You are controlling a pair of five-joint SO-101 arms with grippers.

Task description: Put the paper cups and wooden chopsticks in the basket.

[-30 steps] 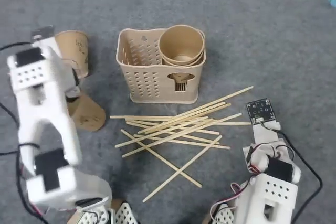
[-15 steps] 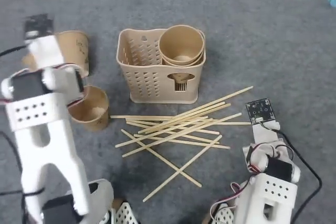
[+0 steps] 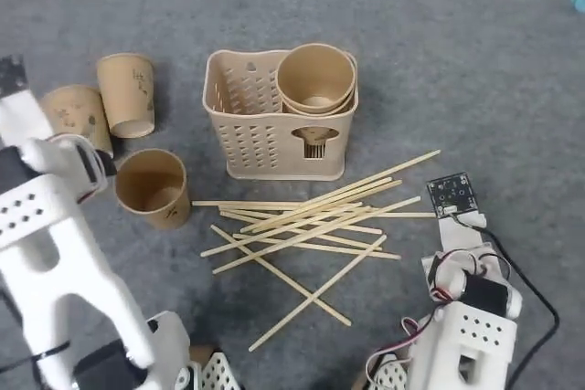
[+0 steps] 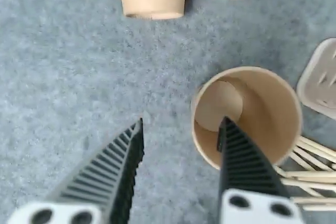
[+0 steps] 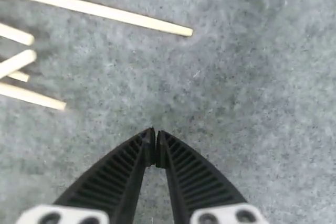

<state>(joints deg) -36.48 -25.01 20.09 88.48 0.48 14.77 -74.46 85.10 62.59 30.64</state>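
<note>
On grey carpet [image 3: 475,70], basket [image 3: 256,139] holds stacked cups [image 3: 315,79].

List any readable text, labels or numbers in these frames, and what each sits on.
Nothing here can be read as text.
Rear paper cup: dark printed marks on its side, too small to read.
Paper cup beside it: speckled print, too small to read.
Circuit board: tiny markings, unreadable.
Basket: no print visible.

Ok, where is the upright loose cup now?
High view: the upright cup stands left of the basket, in front of two other cups, beside the chopstick pile's left end.
</note>
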